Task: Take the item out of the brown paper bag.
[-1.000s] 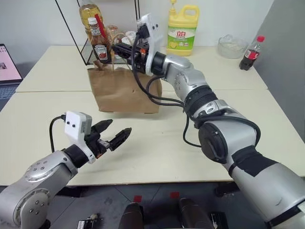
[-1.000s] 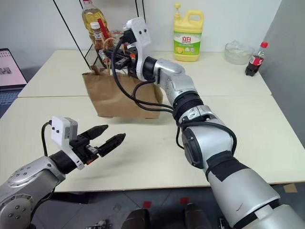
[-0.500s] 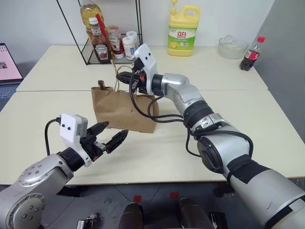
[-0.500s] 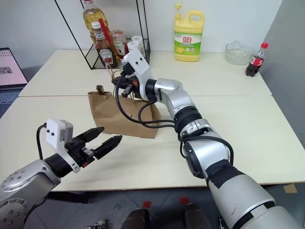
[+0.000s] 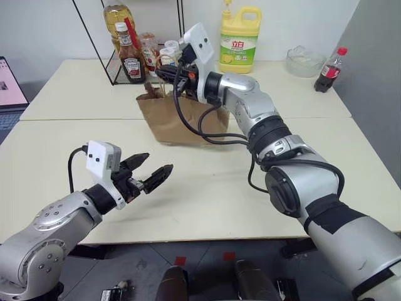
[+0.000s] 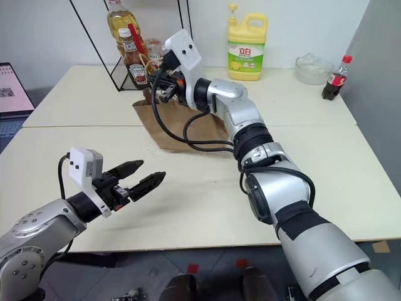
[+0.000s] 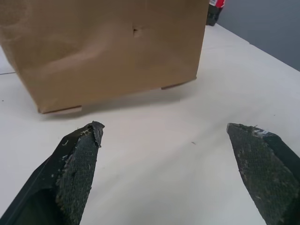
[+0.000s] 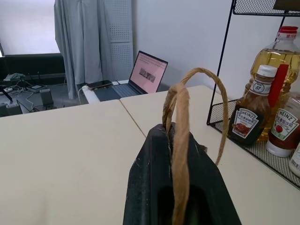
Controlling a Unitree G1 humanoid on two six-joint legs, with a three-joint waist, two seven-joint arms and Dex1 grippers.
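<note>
The brown paper bag (image 5: 182, 119) is hanging just above the pale surface (image 5: 213, 188), up at about 12 o'clock from the middle of it. It is plain brown, wrinkly, wider than tall, with thin rope loop handles (image 8: 187, 108) on top. Something small and dark is poking out of its left top corner, but I cannot tell what.

The right hand (image 5: 164, 73) is reaching over the top of the bag. Its fingers are squeezed tight together, pinching the rope handles.

The left hand (image 5: 150, 173) is hanging above the surface at about 7 o'clock from the bag, well apart from it. Its two black fingers (image 7: 77, 166) are spread wide, holding nothing.

A wire rack with sauce bottles (image 5: 128, 56) is standing just behind the bag.
</note>
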